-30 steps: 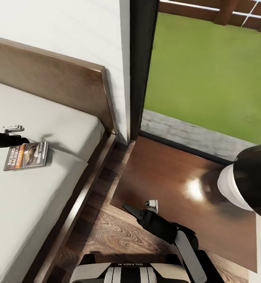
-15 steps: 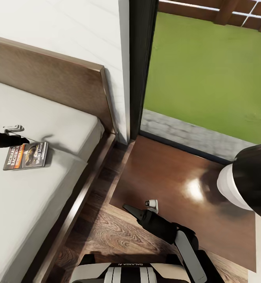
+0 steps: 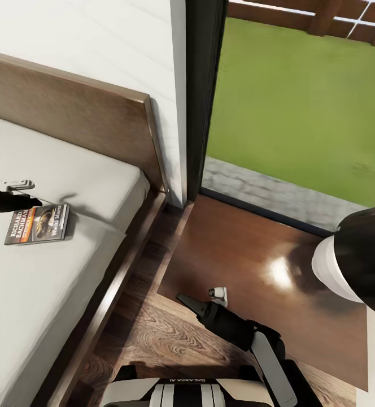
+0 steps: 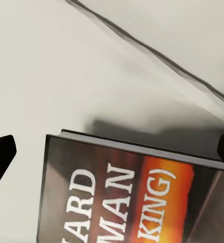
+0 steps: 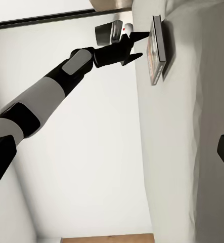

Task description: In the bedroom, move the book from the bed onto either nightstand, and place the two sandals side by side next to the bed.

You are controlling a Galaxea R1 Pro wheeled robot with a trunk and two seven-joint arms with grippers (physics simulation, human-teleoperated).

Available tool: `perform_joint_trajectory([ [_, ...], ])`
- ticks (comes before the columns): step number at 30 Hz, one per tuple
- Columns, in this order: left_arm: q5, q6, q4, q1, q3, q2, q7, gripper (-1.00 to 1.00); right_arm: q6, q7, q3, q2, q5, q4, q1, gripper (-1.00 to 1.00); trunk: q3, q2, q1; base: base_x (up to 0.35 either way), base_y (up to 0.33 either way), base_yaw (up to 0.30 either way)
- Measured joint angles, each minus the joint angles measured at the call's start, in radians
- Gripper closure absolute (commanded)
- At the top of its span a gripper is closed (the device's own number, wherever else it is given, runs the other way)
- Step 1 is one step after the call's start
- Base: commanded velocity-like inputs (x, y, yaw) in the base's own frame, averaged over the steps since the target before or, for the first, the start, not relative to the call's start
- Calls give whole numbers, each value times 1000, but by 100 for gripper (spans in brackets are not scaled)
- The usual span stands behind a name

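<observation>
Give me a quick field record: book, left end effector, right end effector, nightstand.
book: lies flat on the bed's mattress, cover up
left end effector: at the book's far edge, fingers spread either side, not closed on it
right end effector: over the nightstand's front corner; open or shut unclear
nightstand: beside the bed by the window, right wrist camera above its front edge
sandals: not located

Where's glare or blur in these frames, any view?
Head view: bright specular glare on the glossy nightstand; the book casts a soft shadow on the bed. Left wrist view: book cover slightly soft at close range, its shadow on the mattress.
</observation>
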Motion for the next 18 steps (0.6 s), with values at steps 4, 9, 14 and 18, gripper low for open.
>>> perform_joint_trajectory([
  [4, 0, 1, 0, 0, 1, 0, 0, -100, 0, 0, 0, 0, 0, 0, 0, -100, 0, 0, 0, -1, -2, 0],
  [9, 0, 1, 0, 0, 0, 0, 0, -100, 0, 0, 0, 0, 0, 0, 0, -100, 0, 0, 0, -41, -45, 0],
  [14, 0, 1, 0, 0, 1, 0, 0, -100, 0, 0, 0, 0, 0, 0, 0, -100, 0, 0, 0, -34, -34, 0],
  [18, 0, 1, 0, 0, 1, 0, 0, -100, 0, 0, 0, 0, 0, 0, 0, -100, 0, 0, 0, -12, -12, 0],
])
